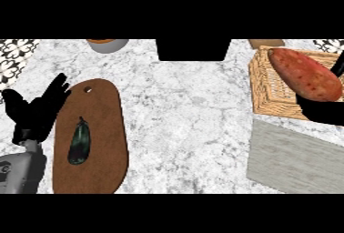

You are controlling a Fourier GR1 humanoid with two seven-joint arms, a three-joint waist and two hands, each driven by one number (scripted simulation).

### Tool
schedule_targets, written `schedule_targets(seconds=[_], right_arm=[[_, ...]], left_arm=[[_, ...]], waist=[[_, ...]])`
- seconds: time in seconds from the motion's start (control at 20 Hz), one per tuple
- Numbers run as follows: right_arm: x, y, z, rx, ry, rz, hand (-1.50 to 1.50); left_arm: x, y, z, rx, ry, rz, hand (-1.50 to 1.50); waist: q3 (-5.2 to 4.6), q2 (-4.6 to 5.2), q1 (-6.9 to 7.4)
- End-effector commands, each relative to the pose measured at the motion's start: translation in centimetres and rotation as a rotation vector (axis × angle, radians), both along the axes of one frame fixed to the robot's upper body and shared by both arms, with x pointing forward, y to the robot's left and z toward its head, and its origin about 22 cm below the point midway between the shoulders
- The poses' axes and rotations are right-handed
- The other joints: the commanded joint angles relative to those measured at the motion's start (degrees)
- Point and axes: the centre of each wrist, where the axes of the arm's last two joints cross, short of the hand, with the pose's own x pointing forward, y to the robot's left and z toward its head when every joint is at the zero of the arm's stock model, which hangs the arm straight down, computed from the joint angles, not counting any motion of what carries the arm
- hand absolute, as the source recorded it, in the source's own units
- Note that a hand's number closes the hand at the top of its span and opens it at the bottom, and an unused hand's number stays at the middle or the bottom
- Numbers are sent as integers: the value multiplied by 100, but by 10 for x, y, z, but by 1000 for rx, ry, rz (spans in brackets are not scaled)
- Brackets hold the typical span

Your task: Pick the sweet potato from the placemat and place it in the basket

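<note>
The reddish-brown sweet potato lies slanted over the wicker basket at the right edge. My right hand is curled round its lower end, and one finger shows beside it at the far right. I cannot tell whether the potato touches the basket's bottom. Below the basket lies the grey placemat with nothing on it. My left hand rests open, fingers up, at the left edge next to a wooden board.
A brown cutting board with a dark eggplant lies on the left. A black box and a grey bowl stand at the far edge. Marble counter shows in the middle.
</note>
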Motion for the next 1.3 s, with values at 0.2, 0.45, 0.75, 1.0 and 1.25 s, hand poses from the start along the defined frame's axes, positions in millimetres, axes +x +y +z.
schedule_targets(seconds=[0.2,0.45,0.75,1.0,1.25], right_arm=[[47,-39,-32,67,2,-3,150],[81,-66,-47,56,-11,4,150],[82,-93,-80,123,0,-163,-150],[101,-106,-77,123,-21,-77,-150],[101,-101,-58,223,-84,-72,-150]], left_arm=[[3,-5,0,1,-3,2,0],[-12,-4,-5,-8,-8,-3,0],[-3,-6,-4,9,-11,16,0],[-9,-6,-23,11,-5,-2,0],[0,-7,1,1,-4,11,0]], waist=[[1,0,4],[2,0,46],[2,-3,15],[1,1,15],[0,-11,-8]])
